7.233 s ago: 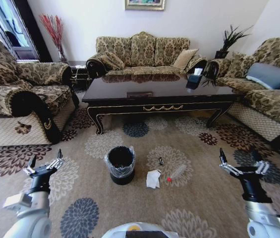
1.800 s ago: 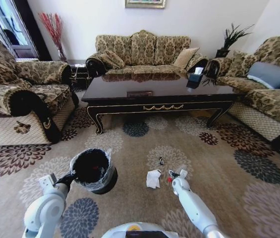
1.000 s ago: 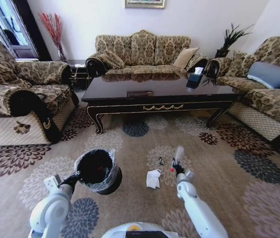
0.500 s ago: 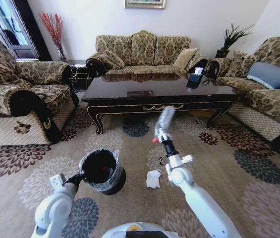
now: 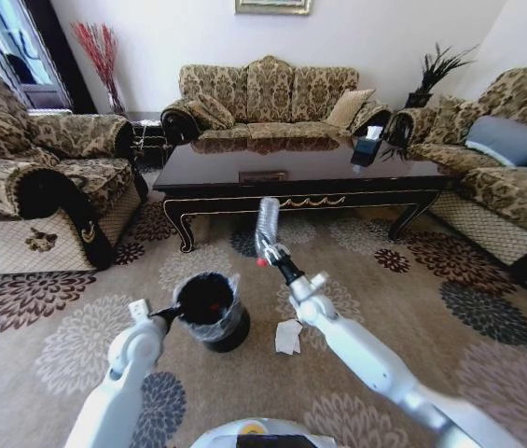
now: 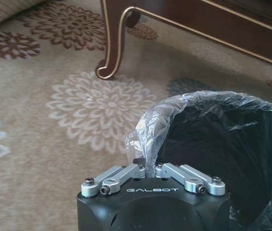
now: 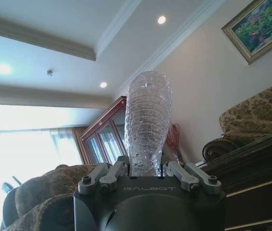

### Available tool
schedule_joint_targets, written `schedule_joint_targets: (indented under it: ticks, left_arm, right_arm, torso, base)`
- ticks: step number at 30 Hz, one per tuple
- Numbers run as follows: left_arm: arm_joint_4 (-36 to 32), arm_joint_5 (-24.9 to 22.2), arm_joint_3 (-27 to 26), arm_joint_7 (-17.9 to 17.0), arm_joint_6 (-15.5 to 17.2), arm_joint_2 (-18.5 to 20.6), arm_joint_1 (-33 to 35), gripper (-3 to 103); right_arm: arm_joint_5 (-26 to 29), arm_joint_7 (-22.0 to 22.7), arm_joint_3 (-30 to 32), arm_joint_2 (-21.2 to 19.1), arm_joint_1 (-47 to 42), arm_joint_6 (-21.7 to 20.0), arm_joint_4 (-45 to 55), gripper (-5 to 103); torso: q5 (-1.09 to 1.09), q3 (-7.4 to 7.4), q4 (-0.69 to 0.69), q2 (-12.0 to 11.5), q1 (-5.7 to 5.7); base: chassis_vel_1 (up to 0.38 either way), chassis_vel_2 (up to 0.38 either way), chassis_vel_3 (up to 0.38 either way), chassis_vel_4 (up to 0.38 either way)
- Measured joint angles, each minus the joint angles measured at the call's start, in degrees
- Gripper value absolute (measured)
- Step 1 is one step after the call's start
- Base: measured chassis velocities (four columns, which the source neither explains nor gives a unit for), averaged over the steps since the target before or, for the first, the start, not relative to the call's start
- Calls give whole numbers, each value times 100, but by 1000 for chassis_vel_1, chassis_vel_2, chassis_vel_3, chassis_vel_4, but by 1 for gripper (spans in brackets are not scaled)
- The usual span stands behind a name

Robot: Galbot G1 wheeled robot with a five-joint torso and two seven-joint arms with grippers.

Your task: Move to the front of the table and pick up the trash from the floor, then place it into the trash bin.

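- Nearest the robot, on the patterned carpet, a crumpled white tissue (image 5: 288, 337) is lying just right of the bin (image 5: 212, 313), with a tiny dark scrap sitting somewhere beyond it, too small to place surely.
- Left gripper (image 5: 172, 315) is pinching the bin's rim and its greyish bag liner (image 6: 148, 139); in the left wrist view its fingers (image 6: 174, 172) are closed tight on a fold of plastic at the near edge of the dark opening.
- Right gripper (image 5: 277, 259) is holding a clear bottle (image 5: 266, 227) by its red-capped end, with the body pointing up and away, raised above and slightly right of the bin. In the right wrist view the ribbed bottle (image 7: 148, 130) is standing up between the closed fingers.
- Behind them the long dark table (image 5: 300, 173) is standing, with sofas around it.
- Risks, as a judgement: the bottle is not yet over the opening, so letting go early would be dropping it on the carpet or bouncing it off the rim. The left grip seems to be mostly on thin liner, which could be slipping or tearing and letting the bin tilt. Tissue and scrap are waiting on the floor.
- Readable writing: "GALBOT" is printed on both gripper housings.
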Motion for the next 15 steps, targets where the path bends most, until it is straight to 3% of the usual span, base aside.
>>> schedule_joint_targets:
  ticks: [8, 15]
  left_arm:
    - [246, 109, 239, -14, 1, -147, -215, 4]
    - [351, 119, 265, -34, 3, -322, -468, 4]
  right_arm:
    - [95, 0, -819, 275, 600, -36, -46, 27]
    - [-268, -53, -1302, 274, 712, -118, -169, 27]
  torso:
    - [0, -1, 3, 0, 0]
    - [1, -1, 1, 0, 0]
  base:
    - [0, 0, 0, 0]
    - [0, 0, 0, 0]
